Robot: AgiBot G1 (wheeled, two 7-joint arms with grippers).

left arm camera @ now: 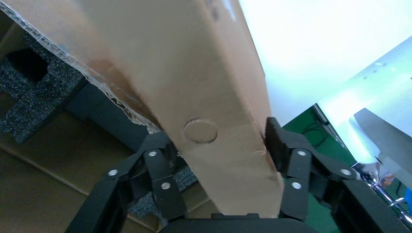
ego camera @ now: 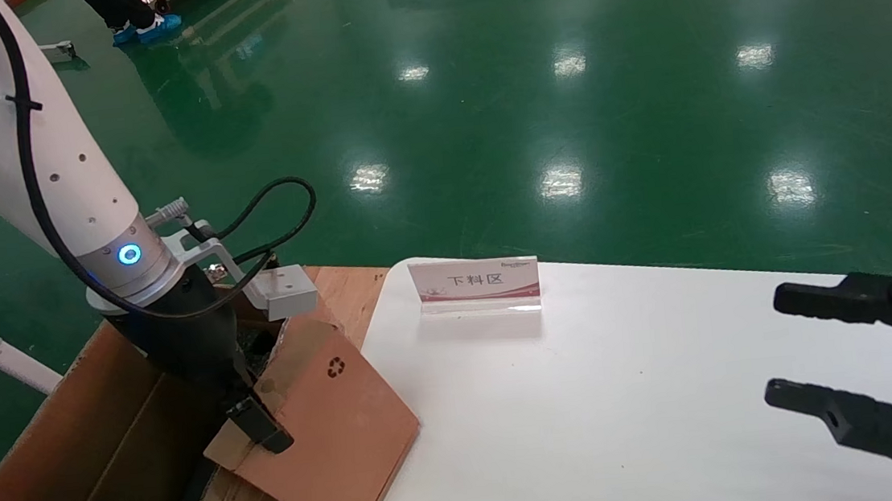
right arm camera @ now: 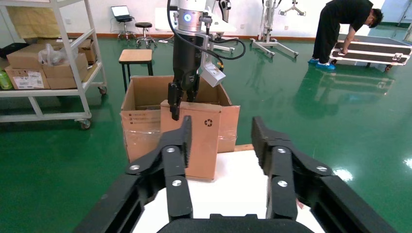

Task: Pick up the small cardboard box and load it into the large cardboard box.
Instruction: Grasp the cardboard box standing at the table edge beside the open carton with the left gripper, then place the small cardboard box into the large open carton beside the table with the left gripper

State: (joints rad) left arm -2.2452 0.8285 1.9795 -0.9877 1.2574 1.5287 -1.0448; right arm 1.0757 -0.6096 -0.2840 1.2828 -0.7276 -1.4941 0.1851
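Left gripper (ego camera: 255, 416) is closing around the top edge of the small cardboard box (ego camera: 333, 438), one finger at each face (the left wrist view shows both fingers (left arm camera: 279, 145) on either side of it). I see that box tilted, standing on the white table against the near wall of the large cardboard box (ego camera: 99, 442). A sign (ego camera: 475, 283) stands farther back. My right gripper (ego camera: 777, 347) hovers over the table's right side, spread wide and holding nothing.

One small cardboard box (ego camera: 332, 422), one large cardboard box (ego camera: 99, 442), one white table (ego camera: 628, 396), one sign stand (ego camera: 475, 284), two grippers: the left gripper (ego camera: 255, 416), the right gripper (ego camera: 777, 347).
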